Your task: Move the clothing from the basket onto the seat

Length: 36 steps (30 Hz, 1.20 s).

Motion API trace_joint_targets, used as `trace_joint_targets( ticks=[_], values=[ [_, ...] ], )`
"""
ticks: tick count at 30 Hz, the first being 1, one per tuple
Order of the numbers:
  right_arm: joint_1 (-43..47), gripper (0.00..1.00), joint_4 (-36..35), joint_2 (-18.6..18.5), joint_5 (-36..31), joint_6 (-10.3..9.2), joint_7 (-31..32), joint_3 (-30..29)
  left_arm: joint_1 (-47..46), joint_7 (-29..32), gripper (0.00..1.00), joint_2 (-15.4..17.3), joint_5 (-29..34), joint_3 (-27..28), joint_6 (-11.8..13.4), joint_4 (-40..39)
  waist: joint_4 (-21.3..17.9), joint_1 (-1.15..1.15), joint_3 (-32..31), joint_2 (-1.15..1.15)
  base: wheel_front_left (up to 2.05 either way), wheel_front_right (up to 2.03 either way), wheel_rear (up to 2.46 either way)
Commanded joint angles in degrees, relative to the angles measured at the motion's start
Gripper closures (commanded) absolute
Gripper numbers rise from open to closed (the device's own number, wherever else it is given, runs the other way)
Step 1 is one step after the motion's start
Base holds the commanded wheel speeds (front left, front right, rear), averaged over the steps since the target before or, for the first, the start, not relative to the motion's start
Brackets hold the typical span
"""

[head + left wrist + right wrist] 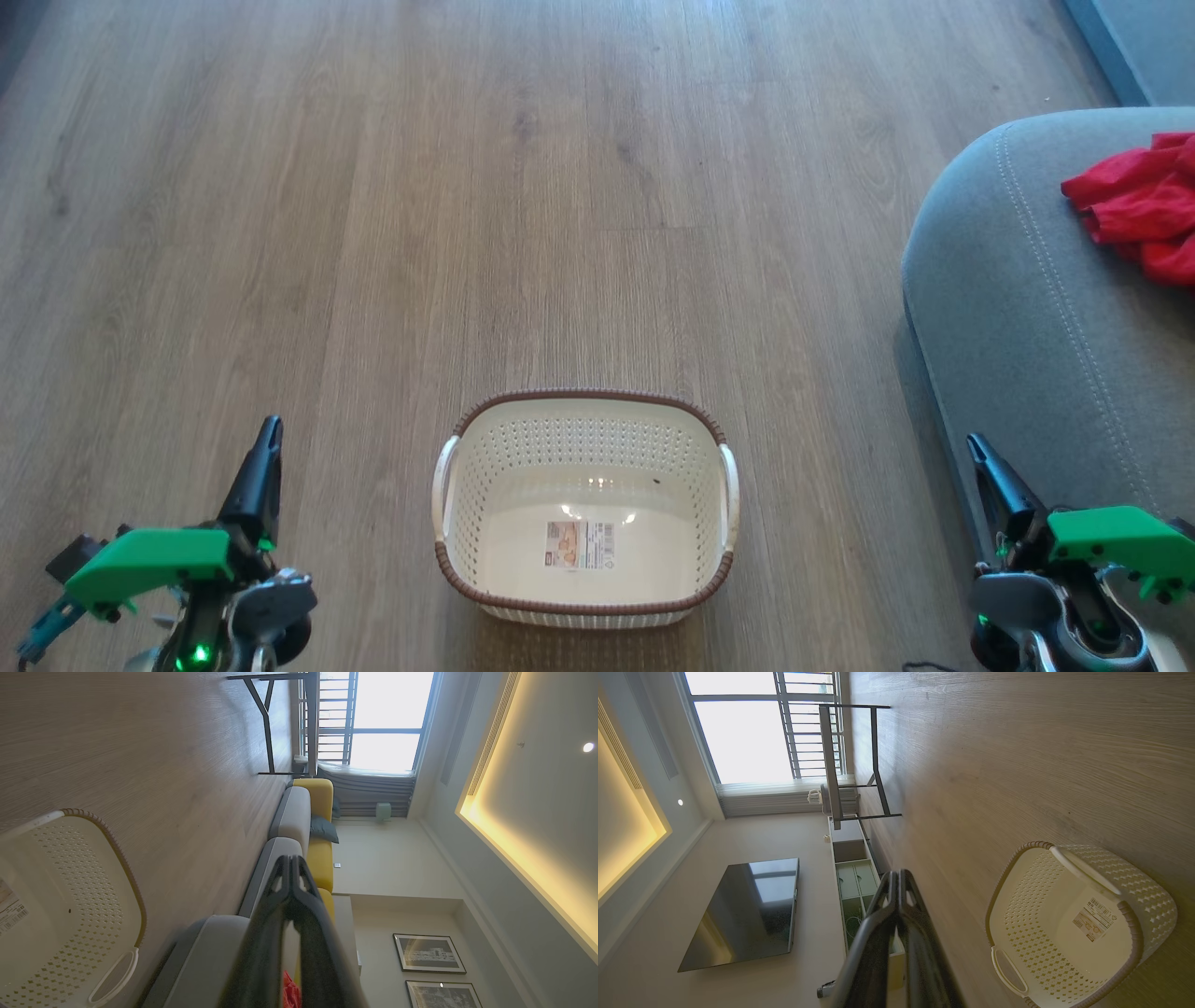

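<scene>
Little is left to go wrong, judging by how things lie. The basket (588,396) stands on the wooden floor (467,187) with nothing in it but the label on its bottom, and the clothing (1139,205) lies on the seat (1008,308), well in from the rounded corner. The main doubt is the count: the red heap runs off the head view's right edge, so whether both garments are there cannot be told, and a piece out of sight would leave the job unfinished. A second risk is the right hand (976,446), which sits just beside the seat's front. A careless swing from there could brush the cushion or drag the cloth back over the edge.

Both hands are pressed fully together and carry nothing, the left hand (269,431) low to the left of the basket.

The clothing looks bright red, thin and soft, crumpled into loose folds. No white parts can be made out
</scene>
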Motion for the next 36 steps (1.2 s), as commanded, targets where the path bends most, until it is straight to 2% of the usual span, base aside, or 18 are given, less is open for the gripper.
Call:
trace_joint_targets(
  ticks=[1, 36],
  values=[
    [-2.81, 1.00, -2.11, -0.67, 0.33, 0.40, 0.42, 0.97, -3.19, 0.33, 1.00, 0.26, 0.05, 2.03, -0.38, -1.93, 0.00, 0.00, 0.00, 0.00, 0.00, 0.00, 0.00],
    [-2.81, 1.00, -2.11, -0.67, 0.33, 0.40, 0.41, 0.97, -3.20, 0.40, 1.00, 0.20, 0.12, 2.12, -0.38, -1.93, 0.00, 0.00, 0.00, 0.00, 0.00, 0.00, 0.00]
  ],
)
